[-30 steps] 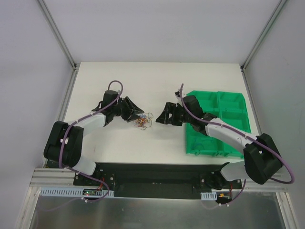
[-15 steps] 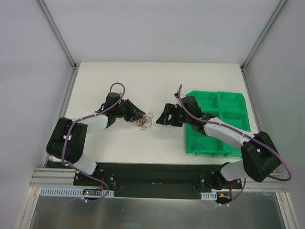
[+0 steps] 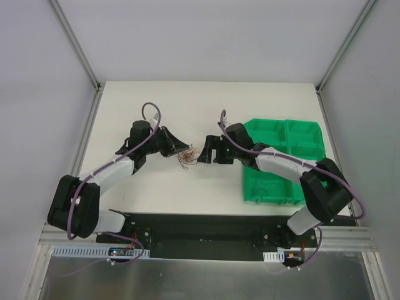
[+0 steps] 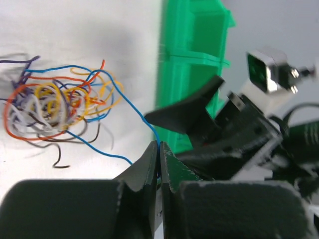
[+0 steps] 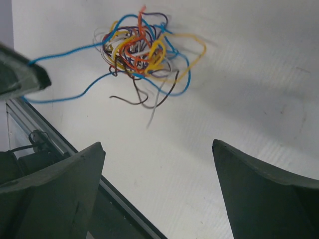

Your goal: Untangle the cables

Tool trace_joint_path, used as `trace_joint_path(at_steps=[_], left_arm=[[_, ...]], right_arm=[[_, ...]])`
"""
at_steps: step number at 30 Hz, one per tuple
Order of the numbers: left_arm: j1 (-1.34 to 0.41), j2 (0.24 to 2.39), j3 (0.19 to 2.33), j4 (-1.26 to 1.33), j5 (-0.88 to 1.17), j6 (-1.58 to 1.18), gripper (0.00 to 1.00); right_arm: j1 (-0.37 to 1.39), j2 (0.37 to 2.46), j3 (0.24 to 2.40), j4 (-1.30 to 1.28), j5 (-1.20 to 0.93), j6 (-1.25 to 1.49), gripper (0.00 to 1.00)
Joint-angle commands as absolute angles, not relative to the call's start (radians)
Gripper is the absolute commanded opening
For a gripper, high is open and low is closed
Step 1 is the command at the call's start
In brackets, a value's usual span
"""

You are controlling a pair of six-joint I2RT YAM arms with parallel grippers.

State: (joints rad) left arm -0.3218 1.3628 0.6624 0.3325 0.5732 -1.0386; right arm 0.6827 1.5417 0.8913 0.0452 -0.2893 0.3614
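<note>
Entry: knot of thin multicoloured wires (image 3: pixel 186 156), located on white tabletop (image 3: pixel 156 112) between both grippers. One blue strand (image 4: pixel 144 117) is clamped by left gripper (image 4: pixel 159 149); right gripper (image 5: pixel 158 149) is spread wide, empty. Risk: if the strand is pulled unanchored, the knot may be dragged or tightened.

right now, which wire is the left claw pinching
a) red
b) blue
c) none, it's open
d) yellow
B: in the left wrist view the left claw is shut on the blue wire, which runs out of the tangle to its tips.
</note>
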Motion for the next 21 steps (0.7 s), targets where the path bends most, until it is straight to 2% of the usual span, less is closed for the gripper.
trace_joint_path(at_steps=[1, 8, 14, 21], left_arm=[[-0.33, 1.278, 0.65, 0.348, 0.679, -0.939, 0.0], [-0.354, 1.141, 0.678, 0.354, 0.773, -0.899, 0.0], [-0.359, 1.048, 0.738, 0.345, 0.787, -0.879, 0.0], [-0.359, 1.038, 1.038, 0.224, 0.791, -0.835, 0.0]], right_arm=[[0.699, 1.617, 0.982, 0.153, -0.328, 0.386, 0.92], [0.752, 1.733, 1.031, 0.333, -0.307, 0.518, 0.92], [0.848, 1.815, 1.042, 0.373, -0.258, 0.545, 0.91], [0.874, 1.858, 0.994, 0.333, -0.141, 0.534, 0.8]])
